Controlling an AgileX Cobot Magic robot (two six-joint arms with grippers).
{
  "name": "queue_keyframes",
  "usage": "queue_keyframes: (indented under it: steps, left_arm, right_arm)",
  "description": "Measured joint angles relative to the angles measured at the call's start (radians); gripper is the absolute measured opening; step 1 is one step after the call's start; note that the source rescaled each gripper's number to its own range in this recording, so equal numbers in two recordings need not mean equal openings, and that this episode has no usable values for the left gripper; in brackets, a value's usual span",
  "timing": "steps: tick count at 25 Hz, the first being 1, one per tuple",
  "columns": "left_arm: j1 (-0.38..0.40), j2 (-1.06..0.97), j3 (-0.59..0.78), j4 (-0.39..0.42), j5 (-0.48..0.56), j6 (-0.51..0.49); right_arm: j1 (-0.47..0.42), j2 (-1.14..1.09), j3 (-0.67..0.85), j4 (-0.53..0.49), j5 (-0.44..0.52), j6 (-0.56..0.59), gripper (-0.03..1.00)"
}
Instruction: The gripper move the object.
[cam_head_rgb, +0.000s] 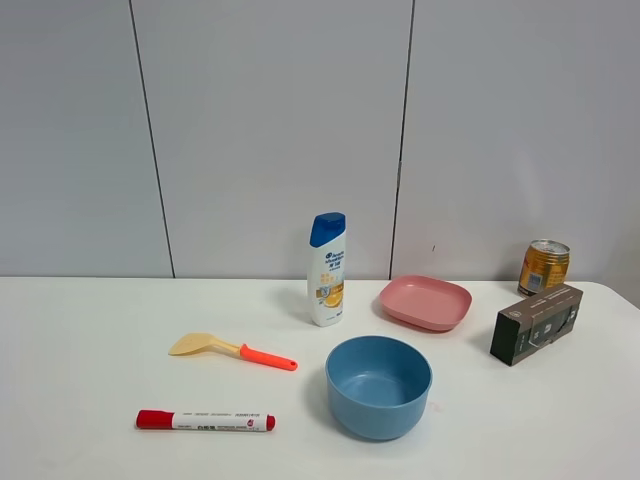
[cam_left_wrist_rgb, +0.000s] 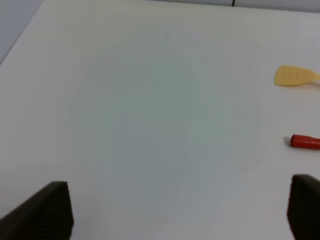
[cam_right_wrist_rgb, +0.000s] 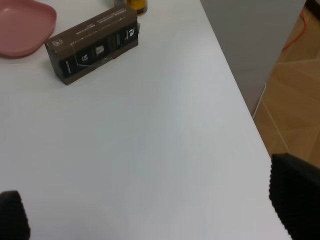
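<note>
The marker (cam_head_rgb: 205, 421), white barrel with a red cap and red tail, lies flat near the table's front left in the exterior view. Only its red end (cam_left_wrist_rgb: 305, 142) shows at the edge of the left wrist view. Neither arm shows in the exterior view. My left gripper (cam_left_wrist_rgb: 180, 212) is open and empty over bare table, well apart from the marker. My right gripper (cam_right_wrist_rgb: 155, 210) is open and empty over the table's right part, near its edge.
A beige spatula (cam_head_rgb: 232, 349) with an orange-red handle lies behind the marker. A blue bowl (cam_head_rgb: 378, 385), a shampoo bottle (cam_head_rgb: 326, 269), a pink plate (cam_head_rgb: 425, 302), a dark box (cam_head_rgb: 536, 323) and a gold can (cam_head_rgb: 544, 266) stand to the right. The table's right edge (cam_right_wrist_rgb: 235, 90) drops to the floor.
</note>
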Motion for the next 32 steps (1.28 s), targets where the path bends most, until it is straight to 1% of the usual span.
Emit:
queue_keyframes:
  steps: [32]
  left_arm:
    - [0.0, 0.0, 0.0, 0.0, 0.0, 0.0]
  right_arm:
    - [0.0, 0.0, 0.0, -0.014, 0.0, 0.011, 1.0]
